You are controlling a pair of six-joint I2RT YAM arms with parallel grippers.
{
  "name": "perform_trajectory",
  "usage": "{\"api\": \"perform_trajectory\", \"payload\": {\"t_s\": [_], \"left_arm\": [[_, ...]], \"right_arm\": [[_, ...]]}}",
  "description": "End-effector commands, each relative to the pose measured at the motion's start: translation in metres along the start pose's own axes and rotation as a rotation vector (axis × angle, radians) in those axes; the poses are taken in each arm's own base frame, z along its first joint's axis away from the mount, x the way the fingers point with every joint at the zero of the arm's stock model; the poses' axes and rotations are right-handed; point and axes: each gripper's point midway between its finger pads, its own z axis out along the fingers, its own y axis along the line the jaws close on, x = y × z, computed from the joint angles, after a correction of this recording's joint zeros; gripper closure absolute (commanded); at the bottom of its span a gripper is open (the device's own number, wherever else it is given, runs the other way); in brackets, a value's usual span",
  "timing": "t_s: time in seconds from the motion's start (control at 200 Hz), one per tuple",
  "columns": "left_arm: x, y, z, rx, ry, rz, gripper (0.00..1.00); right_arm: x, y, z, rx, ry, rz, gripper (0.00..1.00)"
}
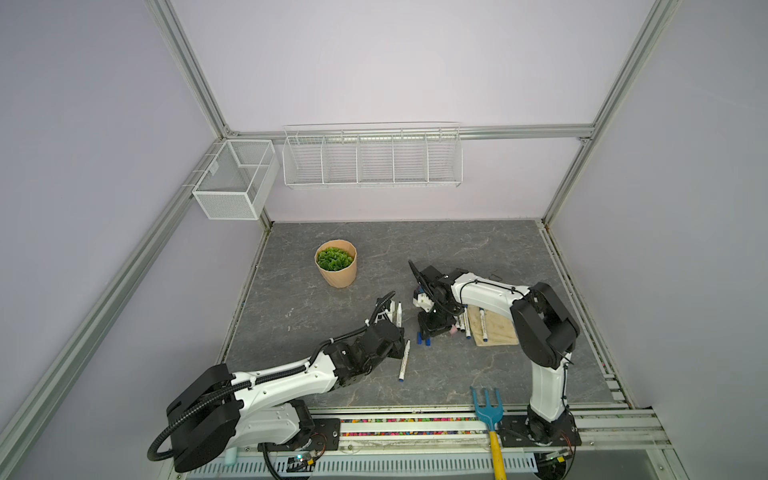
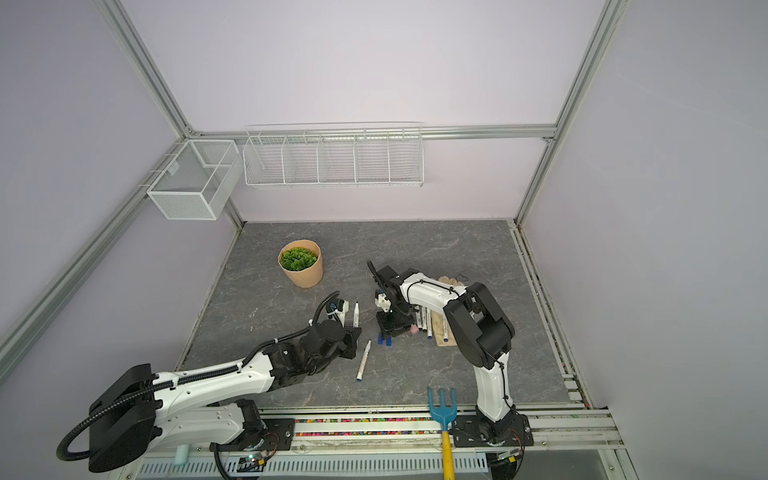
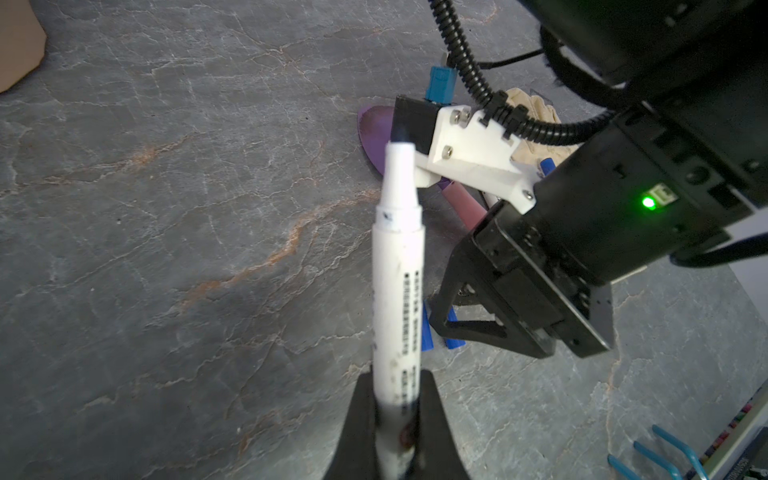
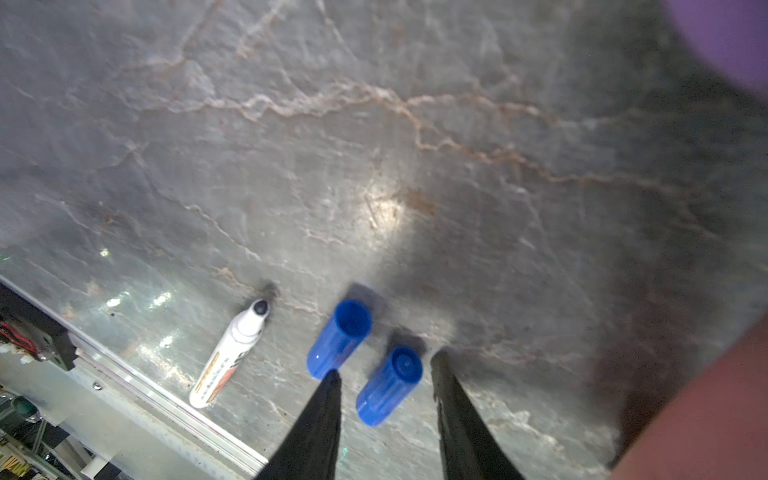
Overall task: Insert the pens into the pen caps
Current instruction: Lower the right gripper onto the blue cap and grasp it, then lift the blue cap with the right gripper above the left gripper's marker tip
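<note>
Pens
- One uncapped pen (image 3: 397, 266) is pinched at its rear end by the left gripper (image 3: 397, 380), jaws pressed onto the barrel. Its dark tip points toward the right arm's wrist camera. The same pen shows in a top view (image 1: 399, 314).
- One loose pen (image 1: 404, 360) lies flat on the bench (image 1: 316, 316), just beside the left gripper.
- More pens (image 2: 424, 321) lie side by side under the right arm, one of them on a tan glove (image 1: 498, 331). The arm hides part of the row, so the count is not readable.

Caps
- Two counted, both blue, on their sides just beside each other.
- The open-mouth cap (image 4: 338, 338) lies nearer the loose pen.
- The closed-end cap (image 4: 388, 386) sits between the spread jaws of the right gripper (image 4: 384, 365), with a gap on each side.
- One jaw tip overlaps the open-mouth cap's edge; contact is not readable.

Containers
- One tan pot (image 1: 337, 277) holds one green plant (image 1: 334, 258).
- One white mesh box (image 1: 232, 187) is on the wall, with two compartments.
- One white wire rack (image 1: 372, 160) is on the wall, with five compartments.

Other
- One purple trowel (image 3: 374, 133) lies by the pen row.
- One blue fork (image 1: 487, 405) lies at the bench's front edge.
</note>
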Motion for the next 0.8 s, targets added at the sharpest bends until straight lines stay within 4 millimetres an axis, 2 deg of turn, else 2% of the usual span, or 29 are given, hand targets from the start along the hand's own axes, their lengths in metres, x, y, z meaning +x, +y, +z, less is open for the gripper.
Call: {"api": "perform_trajectory", "payload": {"t_s": [0.0, 0.195, 0.4, 0.585, 0.695, 0.795], "left_arm": [[-0.005, -0.002, 0.001, 0.006, -0.015, -0.024, 1.00], [-0.007, -0.003, 0.001, 0.008, -0.019, -0.028, 1.00], [-0.011, -0.005, -0.002, 0.015, -0.025, -0.031, 1.00], [-0.010, -0.004, -0.004, 0.011, -0.021, -0.025, 1.00], [-0.011, -0.006, -0.005, 0.020, -0.018, -0.016, 1.00], [-0.010, -0.012, -0.004, 0.048, -0.004, 0.003, 1.00]], "right_arm": [[0.009, -0.007, -0.006, 0.040, 0.004, -0.003, 0.62], [0.009, -0.015, -0.003, 0.096, 0.006, 0.003, 0.65], [0.014, -0.020, 0.008, 0.209, 0.041, -0.025, 0.69], [0.020, -0.025, 0.014, 0.265, 0.046, -0.025, 0.85], [0.009, -0.014, 0.001, 0.220, -0.033, -0.039, 0.92], [-0.006, 0.003, -0.032, 0.153, -0.168, -0.063, 0.93]]}}
